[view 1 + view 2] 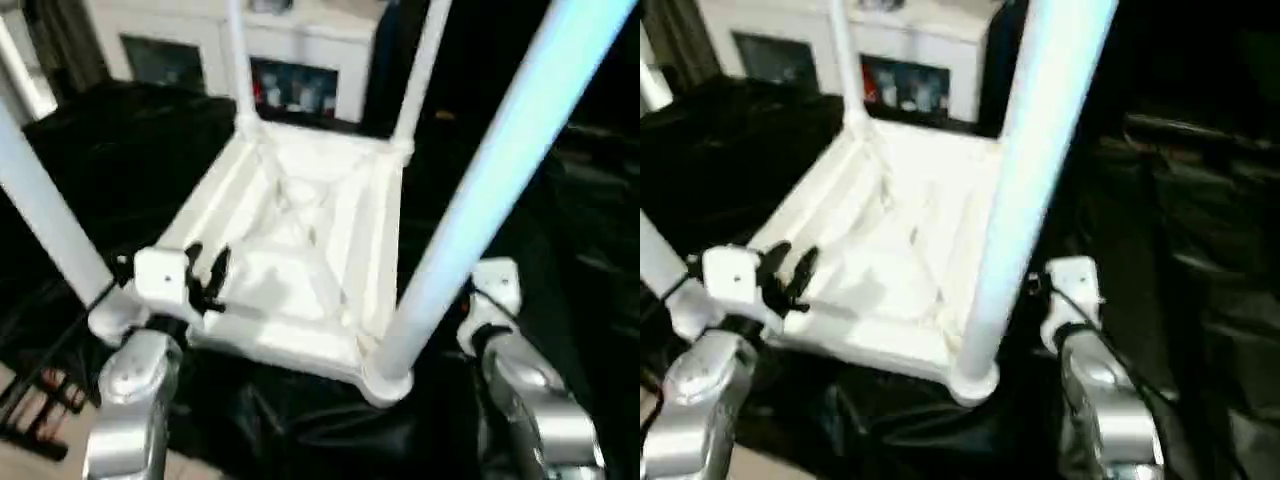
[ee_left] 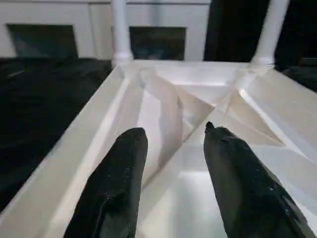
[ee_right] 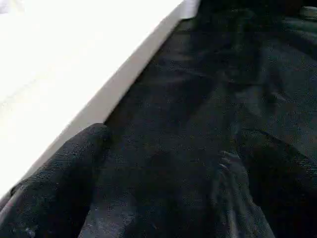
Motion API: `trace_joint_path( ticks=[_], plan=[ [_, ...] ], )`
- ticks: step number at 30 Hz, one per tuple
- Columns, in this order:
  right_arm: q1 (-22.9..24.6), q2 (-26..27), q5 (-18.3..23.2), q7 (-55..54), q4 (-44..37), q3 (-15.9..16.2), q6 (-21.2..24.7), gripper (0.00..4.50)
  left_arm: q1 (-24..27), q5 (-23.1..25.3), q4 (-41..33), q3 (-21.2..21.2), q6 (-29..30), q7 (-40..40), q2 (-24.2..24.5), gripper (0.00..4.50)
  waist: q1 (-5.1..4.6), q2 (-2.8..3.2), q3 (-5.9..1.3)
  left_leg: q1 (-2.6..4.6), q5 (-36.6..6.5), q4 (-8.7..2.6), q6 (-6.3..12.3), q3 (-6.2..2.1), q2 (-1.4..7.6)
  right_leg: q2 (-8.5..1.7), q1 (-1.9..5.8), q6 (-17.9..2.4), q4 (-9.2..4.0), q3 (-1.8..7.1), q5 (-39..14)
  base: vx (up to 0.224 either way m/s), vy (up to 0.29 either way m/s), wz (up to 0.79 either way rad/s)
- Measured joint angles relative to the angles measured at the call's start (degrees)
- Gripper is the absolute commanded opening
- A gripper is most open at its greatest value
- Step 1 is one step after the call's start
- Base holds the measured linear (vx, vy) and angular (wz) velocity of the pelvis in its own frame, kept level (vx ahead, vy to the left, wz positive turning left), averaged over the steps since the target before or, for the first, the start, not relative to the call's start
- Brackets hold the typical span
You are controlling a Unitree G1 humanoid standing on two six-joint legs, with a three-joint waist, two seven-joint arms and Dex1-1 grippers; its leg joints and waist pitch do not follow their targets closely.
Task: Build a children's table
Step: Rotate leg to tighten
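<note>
Left eye: table top point(image 1: 300, 270) lies upside down on the black sheet point(image 1: 120, 150), ribbed X-braced underside up. Four legs look seated in the corner sockets: near right leg point(image 1: 480, 200) runs from 5 o'clock up to 1 o'clock, near left leg point(image 1: 45, 220) at 9, far legs point(image 1: 238, 60) and point(image 1: 422, 70) at 12. Left gripper point(image 1: 205, 278) sits at the top's near-left edge, about 8 o'clock, fingers spread, nothing pinched. Right arm point(image 1: 530, 400) at 4 o'clock just beside the near right socket point(image 1: 385, 380). White cabinet point(image 1: 290, 60) behind at 12.

Right eye: same layout; near right leg point(image 1: 1035, 170) dominates centre. Left gripper point(image 1: 785, 275) at 9 o'clock over the rim. Right wrist block point(image 1: 1072, 290) at 4 o'clock, next to the leg base, apart from it as far as I can tell.

Left wrist: fingers point(image 2: 116, 183) wide apart over the ribbed underside point(image 2: 198, 109), holding nothing; both far legs stand in their sockets ahead.

Right wrist: right gripper point(image 3: 163, 188) fingers spread, empty, over black sheet, the top's white side wall point(image 3: 114, 89) just beside one finger.

Judgement: leg fitting looks done or nearly so. Step in hand is likely seating check or getting a grip for the flip. Next move needs both grippers closing on opposite rims or legs, then turning the table upright without levering a leg out of its socket.
</note>
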Motion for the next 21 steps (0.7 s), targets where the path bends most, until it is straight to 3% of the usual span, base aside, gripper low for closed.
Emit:
trace_joint_path(
  ticks=[1,2,3,4,5,6,7,8,10,11,12,13,14,15,17,18,20,21],
  plan=[
    [0.1,0.0,0.0,-0.2,0.0,-0.2,0.0,4.50,0.2,0.3,-0.4,0.0,-0.4,0.1,0.3,2.19,-0.51,0.27,-0.10,0.41,-0.7,0.35,-0.25,0.26,-0.58,0.56,-0.22,0.4,-0.32,1.47,-0.1,-0.077,0.226,-0.53],
    [0.2,0.1,-0.1,-0.3,0.0,-0.1,0.1,4.50,0.6,0.9,-1.1,0.0,-0.6,0.2,0.7,2.19,-1.51,0.11,-0.03,0.47,-0.9,0.18,0.22,1.15,-0.78,0.58,-0.48,-0.3,-0.79,1.81,-0.7,-0.092,0.230,-0.41],
    [0.2,0.5,-0.1,-0.2,-0.1,0.5,0.1,4.50,0.8,1.2,-1.4,0.3,-0.7,0.4,1.1,2.19,-2.28,0.45,0.01,0.36,-1.0,-0.01,0.95,2.40,-0.52,-0.54,-1.24,-2.9,0.46,-1.15,-3.1,-0.092,0.230,-0.41],
    [0.2,0.7,0.0,-0.2,-0.1,0.9,0.1,4.50,0.8,1.3,-1.4,0.6,-0.7,0.5,1.5,2.19,-2.64,0.48,-0.06,0.33,-0.9,-0.03,0.88,3.25,-0.24,-1.12,-1.40,-4.1,2.21,-4.62,-3.9,-0.053,0.221,-0.44],
    [0.4,0.8,0.0,-0.2,-0.1,0.9,0.1,4.50,0.8,1.4,-1.5,0.7,-0.7,0.6,1.5,2.19,-2.90,0.55,-0.18,0.40,-1.0,-0.13,0.94,3.92,0.02,-1.17,-1.16,-4.4,2.76,-7.06,-3.8,-0.026,0.097,-0.26],
    [0.4,0.7,-0.1,-0.4,-0.2,0.8,0.2,4.50,1.5,1.5,-2.5,0.5,-0.7,1.2,1.2,2.19,-3.23,0.57,-0.41,0.15,-0.9,-0.26,0.99,3.95,0.03,-1.10,-0.04,-4.9,3.20,-9.29,-3.4,-0.041,0.168,-0.40],
    [0.5,0.6,-0.1,-0.6,-0.3,0.4,0.2,4.50,2.0,1.6,-3.3,0.1,-0.7,1.3,0.9,2.19,-4.13,0.63,-0.43,-0.16,-0.5,-0.69,1.43,3.83,0.02,-0.42,1.53,-5.3,3.44,-10.84,-3.2,-0.023,0.107,-0.13],
    [0.4,0.6,-0.1,-0.8,-0.4,0.3,0.2,4.50,2.3,1.6,-3.5,-0.1,-0.7,1.3,0.6,2.19,-4.51,0.64,-0.49,-0.44,0.0,-1.24,1.57,3.77,0.02,-0.14,2.10,-5.0,4.46,-11.64,-3.8,-0.042,0.104,-0.25],
    [0.1,0.4,0.0,-0.9,-0.4,0.1,0.2,4.50,3.9,1.5,-4.7,-0.3,-0.4,2.0,0.2,2.19,-5.06,0.40,-0.72,-1.26,1.4,-2.02,2.07,2.24,0.08,-0.10,2.36,-4.7,5.76,-11.26,-5.2,-0.026,-0.019,-0.09],
    [0.2,0.0,0.1,-0.9,-0.4,-0.6,0.2,4.50,4.7,1.6,-5.2,-0.7,-0.4,2.3,0.2,2.19,-5.12,0.34,-0.79,-1.63,1.7,-2.03,1.80,1.79,0.11,-1.03,2.46,-4.8,5.48,-10.90,-5.6,-0.070,-0.089,-0.10],
    [0.0,-0.8,0.1,-1.1,-0.1,-1.9,0.1,4.50,5.2,1.6,-5.7,-1.0,-0.3,2.6,0.2,2.19,-5.15,0.00,-0.98,-2.28,1.8,-1.81,2.24,1.63,0.08,-2.08,2.85,-5.0,3.16,-9.76,-7.0,-0.070,-0.089,-0.10],
    [-0.2,-1.4,0.1,-1.3,0.3,-2.9,0.1,4.50,5.3,1.6,-5.8,-1.3,-0.2,2.7,0.1,2.19,-4.84,-0.29,-1.05,-2.91,2.1,-1.58,2.49,1.66,0.10,-2.37,2.91,-3.0,3.04,-10.04,-6.6,-0.088,-0.124,-0.06],
    [-0.2,-2.2,0.1,-1.4,0.7,-4.0,0.0,4.50,5.5,1.6,-5.8,-1.5,-0.2,2.9,0.0,2.19,-4.31,-0.35,-1.01,-3.04,2.6,-1.86,3.19,1.34,0.13,-2.28,2.74,-3.0,3.12,-10.25,-6.5,-0.050,-0.070,-0.01],
    [-0.3,-3.1,0.2,-1.5,1.4,-5.2,0.0,4.50,5.8,1.6,-6.0,-2.2,-0.1,2.9,-0.4,2.19,-3.72,-0.46,-0.95,-2.87,3.0,-2.38,3.53,1.22,0.09,-2.23,2.73,-3.3,3.11,-10.30,-6.2,-0.108,-0.138,-0.01],
    [-2.0,-5.0,1.3,-0.3,3.3,-7.0,-0.1,4.50,7.9,0.6,-7.3,-2.1,-0.5,2.2,-0.7,2.19,-3.38,-0.78,-0.68,-1.90,3.7,-3.54,1.90,1.09,0.24,-2.18,2.86,-3.4,2.99,-10.70,-5.9,-0.131,-0.125,-0.07],
    [-2.8,-6.2,2.5,1.4,4.1,-7.6,-0.2,4.50,9.9,-2.0,-8.5,-1.4,-0.8,0.7,-0.7,2.45,-3.23,-0.57,-0.69,-1.76,4.1,-3.84,1.04,0.96,0.39,-2.27,3.02,-3.3,2.96,-11.09,-5.8,-0.099,-0.069,-0.12],
    [-3.4,-7.6,4.4,4.8,4.6,-8.1,-0.2,4.50,13.2,-6.0,-9.8,-0.1,-1.1,-2.4,-0.2,2.45,-3.02,-1.19,-0.22,-0.99,4.0,-4.04,-0.12,0.87,0.67,-2.28,3.38,-3.3,2.89,-11.47,-5.8,-0.073,-0.030,-0.07],
    [-3.3,-9.1,5.8,8.6,4.7,-7.2,0.0,4.50,16.6,-8.5,-11.4,-0.1,-1.5,-5.8,1.9,2.54,-2.96,-1.77,0.00,-0.83,3.9,-4.09,-0.17,0.77,0.73,-2.27,3.53,-3.3,2.85,-11.58,-5.8,-0.065,-0.027,-0.04]
  ],
)
